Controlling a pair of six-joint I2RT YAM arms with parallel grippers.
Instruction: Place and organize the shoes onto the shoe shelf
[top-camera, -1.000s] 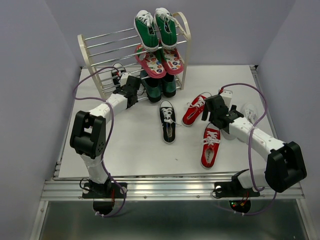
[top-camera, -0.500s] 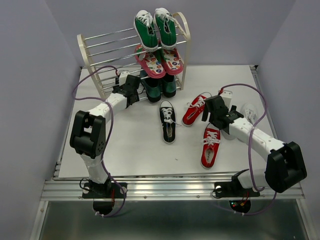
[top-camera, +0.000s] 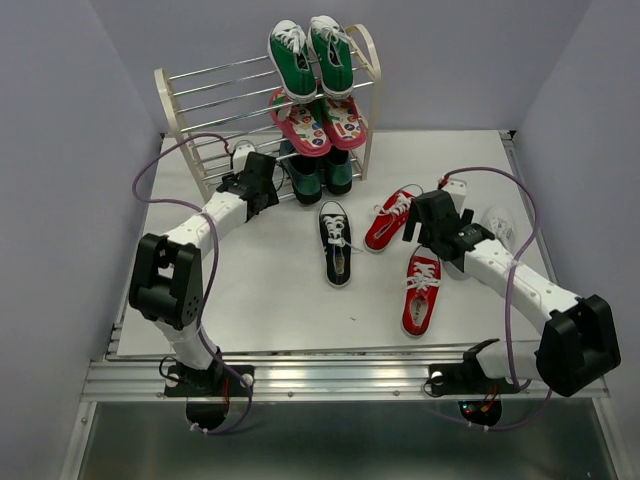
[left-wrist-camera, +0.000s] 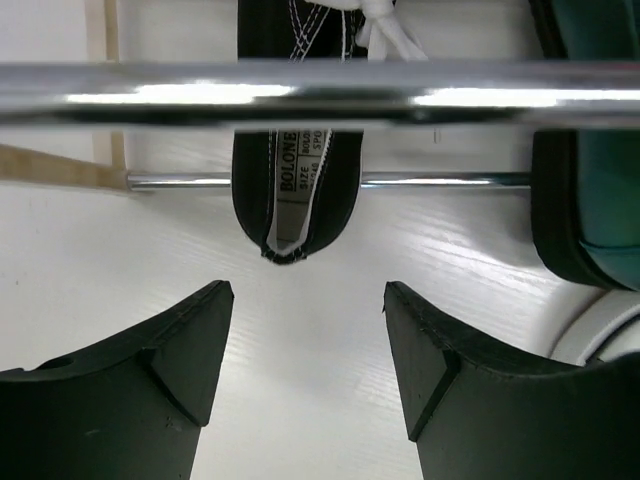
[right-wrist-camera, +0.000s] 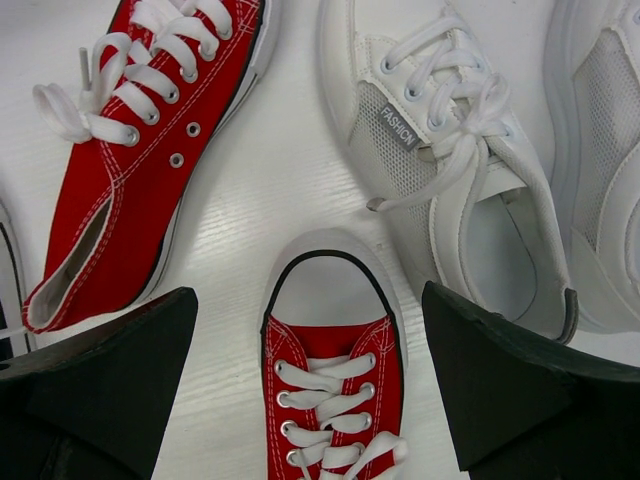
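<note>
Right wrist view: the right gripper (right-wrist-camera: 308, 295), spread wide and empty, straddles the toe of a light, floppy red canvas sneaker (right-wrist-camera: 330, 350) (pinch its stiffer heel rim, I'd judge), while only the left wrist view shows the left gripper (left-wrist-camera: 306, 288), less widely open and empty, facing a black canvas sneaker (left-wrist-camera: 295, 185) at twelve o'clock on the silver-rod shoe shelf (left-wrist-camera: 300, 95).

pale lavender walls (top-camera: 60, 100) on three sides of a white tabletop (top-camera: 270, 300), aluminium rail (top-camera: 340, 378) along its near edge

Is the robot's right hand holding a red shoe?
No, the right gripper is wide open, with one red shoe lying flat beneath it.
</note>
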